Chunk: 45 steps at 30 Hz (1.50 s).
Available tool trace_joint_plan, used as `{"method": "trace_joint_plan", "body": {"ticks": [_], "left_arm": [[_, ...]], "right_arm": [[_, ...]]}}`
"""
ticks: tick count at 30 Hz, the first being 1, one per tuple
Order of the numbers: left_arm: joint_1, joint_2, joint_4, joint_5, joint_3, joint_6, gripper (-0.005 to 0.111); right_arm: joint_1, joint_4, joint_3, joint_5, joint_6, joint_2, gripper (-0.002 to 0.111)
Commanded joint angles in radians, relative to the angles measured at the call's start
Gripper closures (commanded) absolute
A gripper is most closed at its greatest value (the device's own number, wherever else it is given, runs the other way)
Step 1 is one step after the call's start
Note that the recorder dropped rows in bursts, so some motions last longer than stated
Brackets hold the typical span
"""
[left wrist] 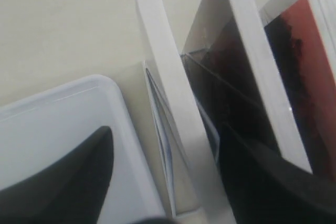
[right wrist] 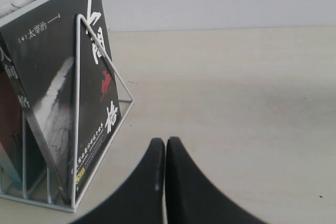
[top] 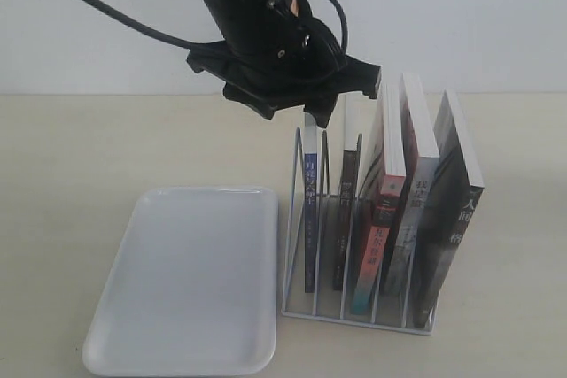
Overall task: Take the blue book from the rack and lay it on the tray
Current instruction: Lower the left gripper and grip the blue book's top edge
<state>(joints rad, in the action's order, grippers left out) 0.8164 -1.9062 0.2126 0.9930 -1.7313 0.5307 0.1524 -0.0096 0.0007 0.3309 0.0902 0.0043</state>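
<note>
The blue book (top: pixel 309 219) stands upright in the leftmost slot of the white wire rack (top: pixel 354 317), its blue spine facing the camera. My left gripper (top: pixel 320 119) hovers right over the book's top. In the left wrist view it (left wrist: pixel 165 129) is open, its dark fingers (left wrist: pixel 79 182) wide apart on either side of the book's white top edge (left wrist: pixel 170 82), not touching it. The white tray (top: pixel 186 281) lies flat just left of the rack and holds nothing. My right gripper (right wrist: pixel 166 142) is shut on nothing, low over the table beside the rack's right end.
Several other books fill the remaining slots: a dark brown-spined one (top: pixel 347 219), a red one (top: pixel 383 219), a pale one (top: pixel 416 210) and a black-covered one (top: pixel 454 219) that leans at the right end (right wrist: pixel 63 87). Bare beige table lies around the rack and tray.
</note>
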Motion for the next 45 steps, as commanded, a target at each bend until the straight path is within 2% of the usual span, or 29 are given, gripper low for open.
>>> {"method": "trace_joint_plan", "body": {"ticks": [1, 13, 22, 33, 43, 45], "left_arm": [[0.001, -0.002, 0.004, 0.007, -0.007, -0.002, 0.050], [0.001, -0.004, -0.018, 0.007, -0.007, -0.010, 0.050], [0.001, -0.005, -0.022, 0.016, -0.007, -0.010, 0.057], [0.001, -0.045, -0.035, 0.018, -0.007, -0.015, 0.057], [0.001, -0.038, -0.045, 0.095, -0.072, -0.035, 0.058], [0.001, -0.038, -0.045, 0.099, -0.072, -0.035, 0.061]], "right_arm": [[-0.003, -0.004, -0.001, -0.010, 0.001, -0.004, 0.108], [-0.003, -0.004, -0.001, -0.010, 0.001, -0.004, 0.108], [-0.003, -0.004, -0.001, -0.010, 0.001, -0.004, 0.108], [-0.003, -0.004, -0.001, -0.010, 0.001, -0.004, 0.108], [-0.003, -0.004, -0.001, -0.006, 0.001, -0.004, 0.108], [-0.003, -0.004, -0.001, -0.006, 0.001, -0.004, 0.108]]}}
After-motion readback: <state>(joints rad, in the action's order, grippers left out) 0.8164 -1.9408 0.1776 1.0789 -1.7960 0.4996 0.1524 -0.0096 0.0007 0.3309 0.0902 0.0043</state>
